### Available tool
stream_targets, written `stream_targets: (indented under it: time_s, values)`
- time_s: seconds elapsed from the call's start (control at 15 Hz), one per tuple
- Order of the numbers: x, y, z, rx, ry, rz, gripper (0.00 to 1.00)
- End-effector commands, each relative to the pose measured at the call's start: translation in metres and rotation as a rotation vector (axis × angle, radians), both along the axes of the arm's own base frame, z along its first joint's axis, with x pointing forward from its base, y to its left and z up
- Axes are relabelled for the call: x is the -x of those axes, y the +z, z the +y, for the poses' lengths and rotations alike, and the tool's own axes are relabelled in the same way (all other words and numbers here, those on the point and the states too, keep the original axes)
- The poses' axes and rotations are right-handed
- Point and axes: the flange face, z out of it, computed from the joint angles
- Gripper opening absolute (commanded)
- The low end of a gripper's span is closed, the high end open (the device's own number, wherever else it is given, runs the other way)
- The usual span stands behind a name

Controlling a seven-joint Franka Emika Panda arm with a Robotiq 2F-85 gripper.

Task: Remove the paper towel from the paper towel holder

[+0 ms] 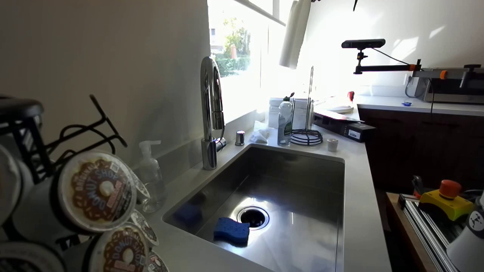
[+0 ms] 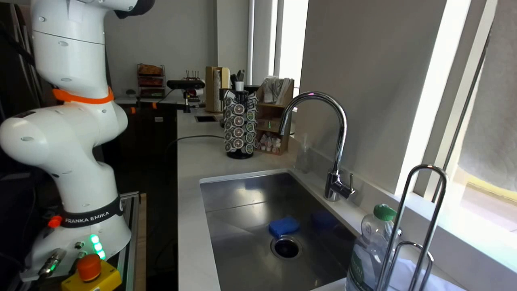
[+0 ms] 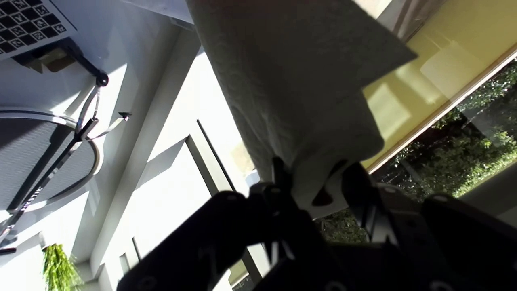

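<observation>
In an exterior view, pods (image 1: 96, 190) crowd the lower left, then comes the soap pump (image 1: 152, 175), then the faucet (image 1: 208, 113) beside the sink (image 1: 314, 226), where a blue sponge (image 1: 231, 231) lies just beside the drain (image 1: 253, 218). A bottle (image 1: 284, 122) stands on the table (image 1: 361, 211). Higher up I hold the roll (image 1: 296, 36), tilted, my jaws clamped on its end in the wrist view. Next, apart from the roll, the holder (image 1: 308, 142) stands upright, a cup (image 1: 332, 145) and a black box (image 1: 346, 127) to its right.

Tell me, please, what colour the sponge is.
The sponge is blue, clearest in an exterior view.
</observation>
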Motion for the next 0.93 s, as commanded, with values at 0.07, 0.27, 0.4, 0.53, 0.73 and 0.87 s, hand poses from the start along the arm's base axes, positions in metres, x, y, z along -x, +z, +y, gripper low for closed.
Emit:
stream_targets:
  time_s: [0.07, 0.27, 0.4, 0.53, 0.73, 0.87]
  values:
    - [-0.014, -0.019, -0.027, -0.037, 0.000, -0.044, 0.11]
    - [-0.024, -0.040, -0.036, -0.058, 0.007, -0.043, 0.11]
    - [-0.032, -0.054, -0.042, -0.062, 0.010, -0.027, 0.11]
    - [-0.040, -0.069, -0.046, -0.060, 0.012, -0.005, 0.11]
    - [-0.052, -0.092, -0.053, -0.064, 0.017, 0.019, 0.11]
    - [-0.061, -0.106, -0.057, -0.066, 0.023, 0.029, 0.11]
